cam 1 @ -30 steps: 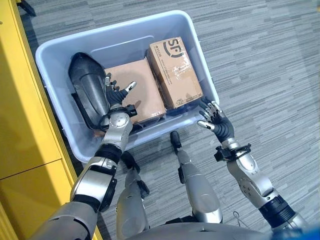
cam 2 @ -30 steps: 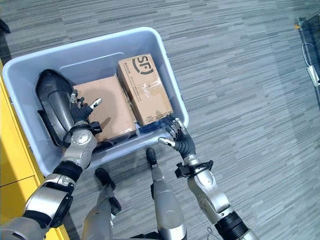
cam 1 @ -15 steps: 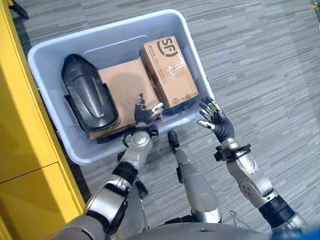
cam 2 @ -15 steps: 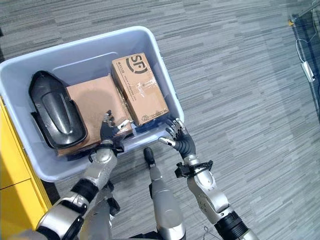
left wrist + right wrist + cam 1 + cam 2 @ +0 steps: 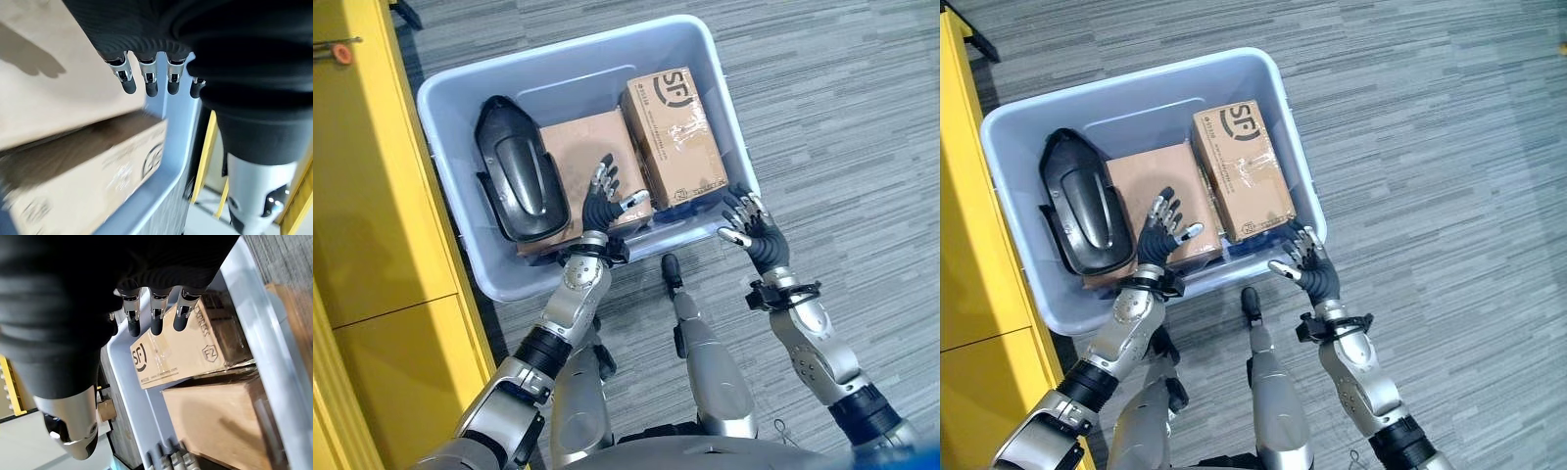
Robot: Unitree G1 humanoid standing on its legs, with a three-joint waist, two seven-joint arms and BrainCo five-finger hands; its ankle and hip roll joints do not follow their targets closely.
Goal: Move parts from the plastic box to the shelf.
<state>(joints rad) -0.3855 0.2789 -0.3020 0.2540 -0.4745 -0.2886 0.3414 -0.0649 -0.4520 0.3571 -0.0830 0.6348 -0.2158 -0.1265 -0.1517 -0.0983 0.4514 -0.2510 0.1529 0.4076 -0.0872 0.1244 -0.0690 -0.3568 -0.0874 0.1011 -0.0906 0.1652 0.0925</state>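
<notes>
Sitting on grey striped carpet beside a yellow shelf (image 5: pixel 372 196), the pale blue plastic box (image 5: pixel 450 88) holds two cardboard boxes (image 5: pixel 680 137) and a black part (image 5: pixel 519 181); left robot hand (image 5: pixel 602 201) and right robot hand (image 5: pixel 754 225) hover spread, empty.

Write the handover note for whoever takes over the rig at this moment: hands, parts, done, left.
Left hand: open, over the flat cardboard box, holding nothing.
Right hand: open, at the plastic box near rim, beside the printed cardboard box, holding nothing.
Black molded part lies at the bin's left end.
Done: nothing lifted out yet.
Left: grasp each part and carry it to the yellow shelf.
</notes>
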